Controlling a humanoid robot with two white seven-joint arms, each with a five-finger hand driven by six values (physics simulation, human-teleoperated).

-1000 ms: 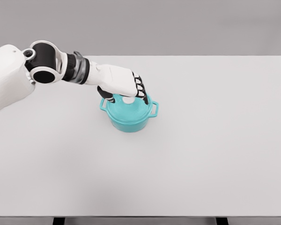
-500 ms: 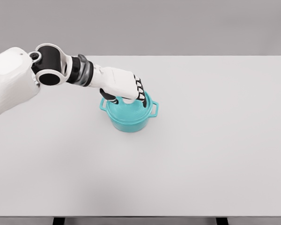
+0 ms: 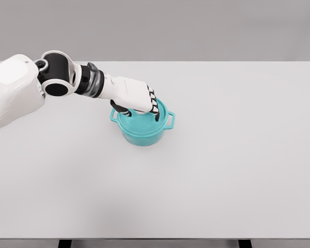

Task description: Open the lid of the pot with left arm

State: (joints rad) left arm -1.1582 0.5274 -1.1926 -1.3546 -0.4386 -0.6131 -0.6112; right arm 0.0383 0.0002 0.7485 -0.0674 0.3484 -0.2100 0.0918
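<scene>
The left hand (image 3: 137,96), white with black-jointed fingers, sits right on top of the small round teal pot (image 3: 143,129), palm down and fingers curled over the centre of the teal lid (image 3: 144,122). The fingertips (image 3: 156,110) press down toward the lid's top at about three o'clock from the palm, and the thumb dips on the nine o'clock side. The hand covers the middle of the lid, so the knob is hidden and I cannot tell whether the fingers have truly closed on it. The lid sits level on the pot.

The pot stands on the flat white table (image 3: 237,170), left of centre and toward the far half. One side handle (image 3: 170,120) sticks out at three o'clock, and another peeps out at nine o'clock beneath the thumb. The left arm (image 3: 67,80) reaches in from ten o'clock.

Around the pot the tabletop is bare. The far edge lies fairly near at twelve o'clock, the left edge is a moderate way off at nine o'clock, and the widest stretches run toward three and six o'clock.
</scene>
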